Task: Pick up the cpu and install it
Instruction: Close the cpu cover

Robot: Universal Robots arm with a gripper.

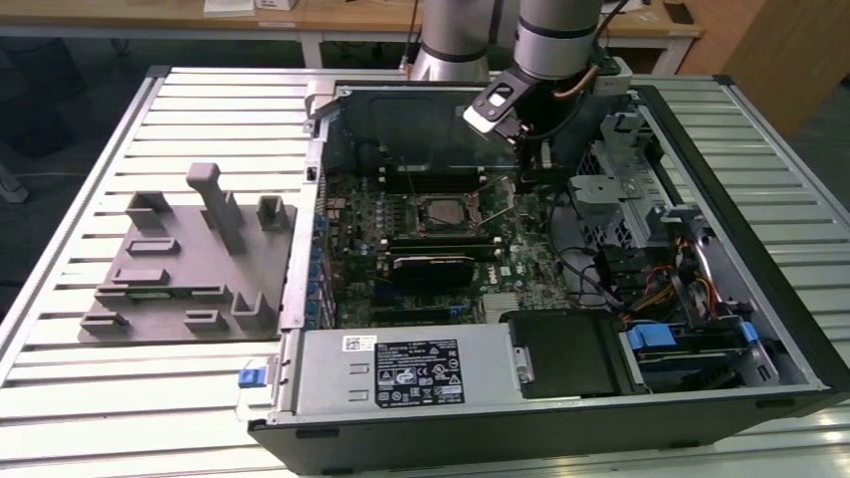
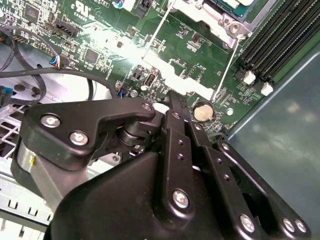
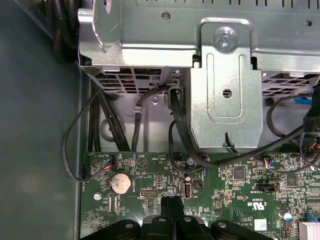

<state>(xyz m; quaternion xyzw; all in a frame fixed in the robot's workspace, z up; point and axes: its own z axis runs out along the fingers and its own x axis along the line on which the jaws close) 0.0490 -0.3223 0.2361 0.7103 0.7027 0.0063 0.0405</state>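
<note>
The open computer case (image 1: pixel 783 329) lies on the slatted table, motherboard (image 1: pixel 531 254) facing up. In the dark metal-framed socket (image 1: pixel 445 212) lies a pale square that looks like the cpu (image 1: pixel 445 211); its whole top shows inside the frame (image 2: pixel 220 17). The thin wire levers (image 2: pixel 155 35) beside the socket stand raised. My gripper (image 1: pixel 531 179) hangs just above the board, to the exterior view's right of the socket. Its black fingers (image 2: pixel 175 107) are pressed together with nothing between them, near the coin battery (image 3: pixel 120 184) in both wire views.
A grey metal drive cage (image 3: pixel 225 100) and black cables (image 3: pixel 180 140) crowd the board's edge close to the gripper. Memory slots (image 2: pixel 280 40) run beside the socket. A grey moulded fixture (image 1: pixel 186 259) sits on the table at the exterior view's left.
</note>
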